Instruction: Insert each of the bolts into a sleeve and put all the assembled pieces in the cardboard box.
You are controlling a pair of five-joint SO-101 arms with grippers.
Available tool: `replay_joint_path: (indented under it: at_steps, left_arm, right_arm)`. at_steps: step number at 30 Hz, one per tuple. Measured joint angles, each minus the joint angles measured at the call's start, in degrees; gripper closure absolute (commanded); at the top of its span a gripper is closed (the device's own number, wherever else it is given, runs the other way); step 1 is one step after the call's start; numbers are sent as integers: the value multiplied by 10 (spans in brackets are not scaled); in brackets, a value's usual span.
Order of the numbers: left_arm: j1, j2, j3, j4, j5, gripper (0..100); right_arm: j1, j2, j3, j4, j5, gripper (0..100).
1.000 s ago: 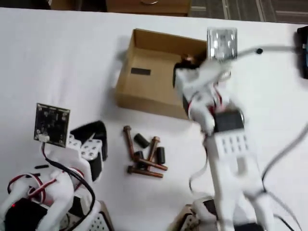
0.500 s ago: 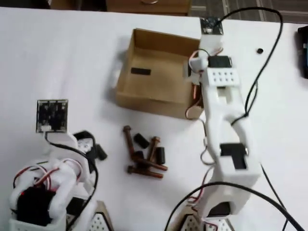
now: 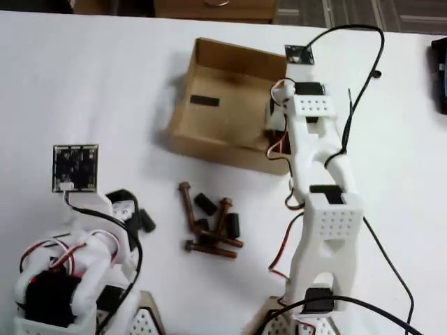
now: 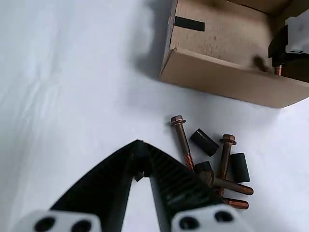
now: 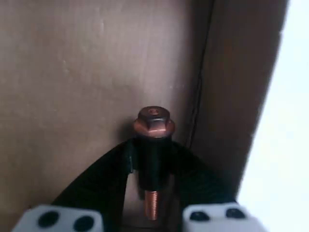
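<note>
My right gripper (image 5: 152, 153) is shut on a copper bolt (image 5: 153, 122) that wears a black sleeve (image 5: 150, 166), held low over the floor of the cardboard box (image 5: 72, 72). From above, that gripper (image 3: 276, 124) sits inside the box (image 3: 223, 73) at its right wall. Several loose copper bolts (image 3: 212, 248) and three black sleeves (image 3: 204, 204) lie in a pile on the table in front of the box. My left gripper (image 4: 140, 145) is shut and holds nothing, hanging left of the pile (image 4: 212, 164). It appears at the lower left (image 3: 138, 213) in the high view.
The white table (image 3: 91, 84) is bare to the left of the box. A black strip (image 3: 204, 102) lies on the box floor. Cables loop from the right arm (image 3: 325, 209) over the table's right side. A dark object (image 3: 441, 73) lies at the far right edge.
The right arm swung over the box's right wall and lowered the sleeved bolt inside. The left arm pulled back toward its base a little, then stayed still.
</note>
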Motion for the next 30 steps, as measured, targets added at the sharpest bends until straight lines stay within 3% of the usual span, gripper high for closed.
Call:
replay_joint_path:
  at_steps: [10,16,25,30]
  left_arm:
    - [0,0,3,0,0,979]
    - [0,0,14,0,0,979]
    - [-1,0,40,-18,0,979]
    - [-1,0,40,-18,0,979]
  right_arm:
    - [-2,-8,-4,16,0,827]
    - [-22,-115,-4,57,0,828]
    - [-105,-337,-4,195,0,828]
    - [-113,-425,-4,297,0,828]
